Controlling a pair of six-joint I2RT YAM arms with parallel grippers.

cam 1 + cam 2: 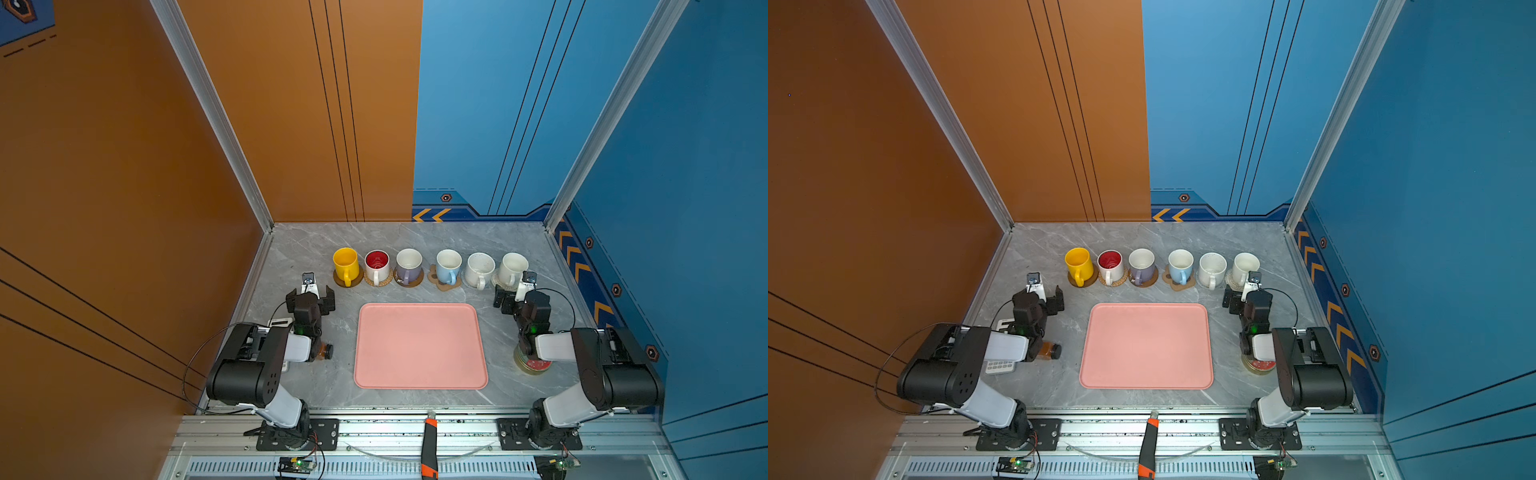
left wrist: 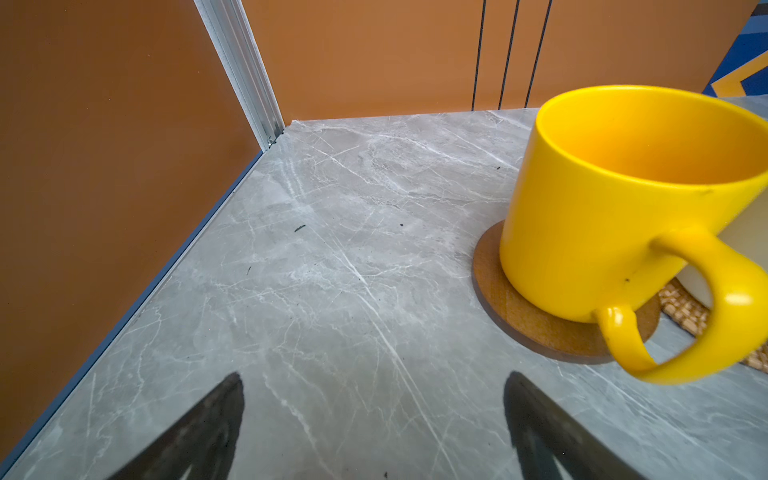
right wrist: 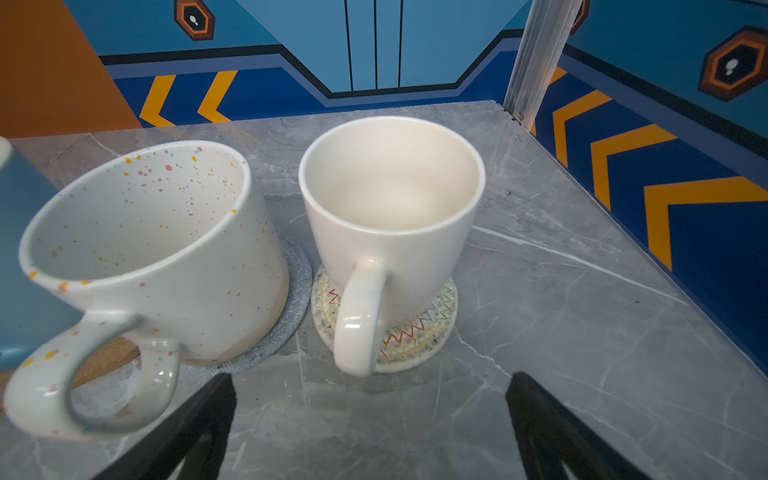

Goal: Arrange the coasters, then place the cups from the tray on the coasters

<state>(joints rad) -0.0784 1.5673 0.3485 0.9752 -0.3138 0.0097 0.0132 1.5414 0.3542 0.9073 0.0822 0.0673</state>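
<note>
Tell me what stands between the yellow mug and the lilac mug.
The white mug with the red inside stands there, on a tan woven coaster, between the yellow mug and the lilac mug; both top views show it.

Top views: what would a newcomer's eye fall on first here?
First, the row of six mugs across the far side of the table, from the yellow mug at the left end to the cream mug at the right end, each standing on a coaster. Next, the big pink tray in the middle, nearer the robot, with nothing on it.
</note>
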